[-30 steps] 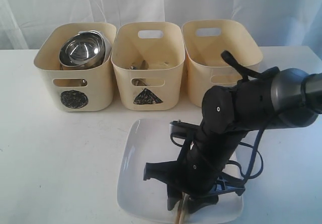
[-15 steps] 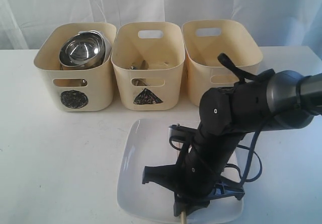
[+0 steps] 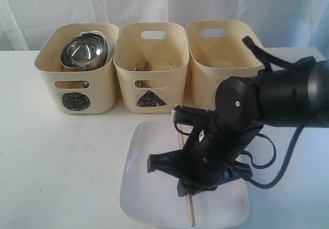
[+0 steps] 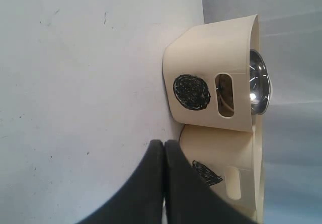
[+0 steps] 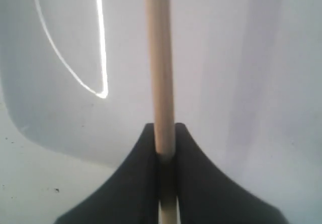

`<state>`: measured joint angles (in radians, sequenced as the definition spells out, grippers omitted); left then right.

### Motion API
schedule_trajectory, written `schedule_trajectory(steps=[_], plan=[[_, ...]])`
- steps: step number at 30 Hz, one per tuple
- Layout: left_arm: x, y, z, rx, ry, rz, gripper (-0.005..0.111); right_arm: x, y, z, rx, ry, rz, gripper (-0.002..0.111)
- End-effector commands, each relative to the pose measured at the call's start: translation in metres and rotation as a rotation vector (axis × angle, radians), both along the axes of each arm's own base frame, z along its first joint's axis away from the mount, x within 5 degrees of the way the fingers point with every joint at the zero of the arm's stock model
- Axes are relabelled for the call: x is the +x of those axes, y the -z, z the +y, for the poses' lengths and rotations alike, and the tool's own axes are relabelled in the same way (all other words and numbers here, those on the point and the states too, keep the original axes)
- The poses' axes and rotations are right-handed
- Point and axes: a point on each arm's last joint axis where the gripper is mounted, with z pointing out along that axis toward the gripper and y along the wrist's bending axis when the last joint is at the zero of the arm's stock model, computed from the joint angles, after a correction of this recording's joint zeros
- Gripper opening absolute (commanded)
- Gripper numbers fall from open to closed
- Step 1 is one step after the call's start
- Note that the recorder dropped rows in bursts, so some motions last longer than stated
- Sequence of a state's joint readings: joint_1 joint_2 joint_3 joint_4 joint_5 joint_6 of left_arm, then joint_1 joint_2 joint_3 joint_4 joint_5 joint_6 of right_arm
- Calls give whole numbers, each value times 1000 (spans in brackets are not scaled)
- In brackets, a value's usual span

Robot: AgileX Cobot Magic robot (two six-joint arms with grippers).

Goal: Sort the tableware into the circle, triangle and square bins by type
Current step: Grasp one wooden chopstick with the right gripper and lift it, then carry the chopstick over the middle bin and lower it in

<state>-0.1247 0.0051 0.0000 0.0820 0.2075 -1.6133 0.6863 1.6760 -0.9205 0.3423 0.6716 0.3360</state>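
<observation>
My right gripper [image 3: 189, 189] hangs over the large white square plate [image 3: 144, 188], shut on a wooden chopstick [image 3: 190, 212]. The stick runs through the jaws, and its far end slants toward the bins. Up close, the chopstick [image 5: 158, 58] sits pinched between the black fingers of the right gripper [image 5: 165, 133], with the plate [image 5: 241, 58] beneath. My left gripper [image 4: 164, 144] is shut and empty above the table, facing the circle bin [image 4: 211, 48] and the triangle bin [image 4: 241, 158]. A steel bowl [image 3: 82, 51] lies in the circle bin [image 3: 97, 92].
The triangle bin [image 3: 126, 82] holds some cutlery, dimly seen. A third cream bin [image 3: 205, 80] stands at the right; my right arm hides its mark. The white table [image 3: 51, 157] ends in a curtain behind the bins.
My right arm has risen and drawn back toward the bins with the chopstick. Much more of the stick now shows below the gripper, over the plate.
</observation>
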Motion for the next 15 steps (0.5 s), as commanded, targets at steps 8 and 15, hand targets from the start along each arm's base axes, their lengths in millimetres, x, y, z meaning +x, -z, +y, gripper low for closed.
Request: schedule_trajectory(steps=[8, 15], plan=[[0, 0, 0, 7, -1, -8, 0, 11, -80, 0, 189, -75, -447, 0], [0, 0, 0, 7, -1, -8, 0, 64, -119, 6, 277, -34, -897, 0]])
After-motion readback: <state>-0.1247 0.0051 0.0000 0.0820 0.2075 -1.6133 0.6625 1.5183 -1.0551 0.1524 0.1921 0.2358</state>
